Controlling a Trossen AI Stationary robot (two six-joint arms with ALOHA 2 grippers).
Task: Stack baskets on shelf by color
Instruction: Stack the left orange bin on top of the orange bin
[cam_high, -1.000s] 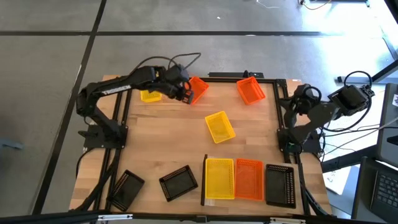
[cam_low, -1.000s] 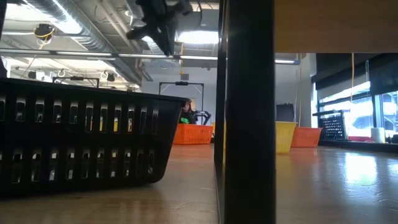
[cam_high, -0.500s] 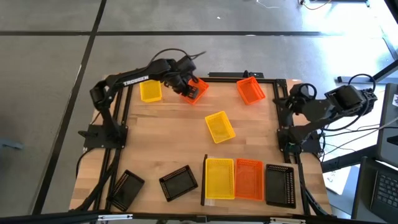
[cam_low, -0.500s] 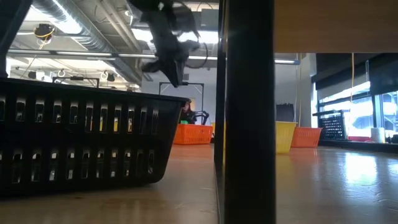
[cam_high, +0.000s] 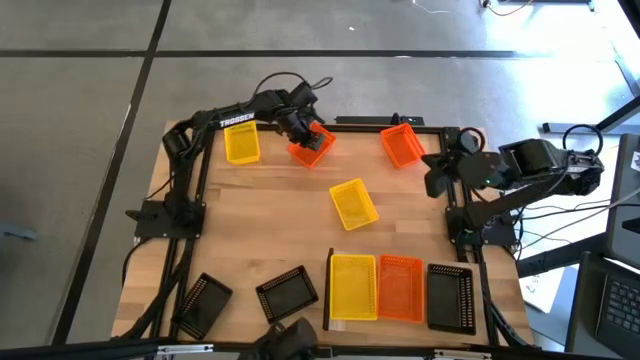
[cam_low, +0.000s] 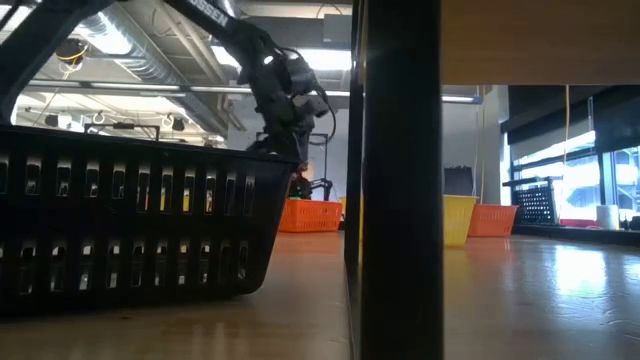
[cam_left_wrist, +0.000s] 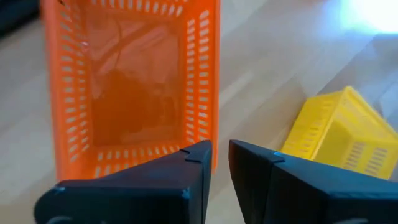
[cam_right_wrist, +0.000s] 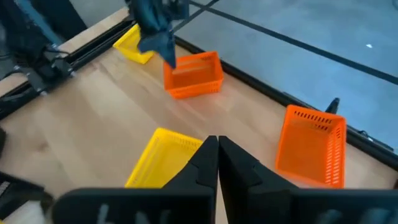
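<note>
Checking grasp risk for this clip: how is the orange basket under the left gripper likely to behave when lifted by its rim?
The orange basket is probably light, since its walls are thin slotted mesh. The rim may flex a little under the left gripper, being thin plastic. Gripped at one wall, it would likely hang tilted.

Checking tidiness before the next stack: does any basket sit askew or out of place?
Yes. On the pale wooden shelf three baskets sit square, but the loose ones are skewed: the yellow mesh basket mid-table, two black mesh baskets at the near left, and the orange mesh basket under the left gripper.
</note>
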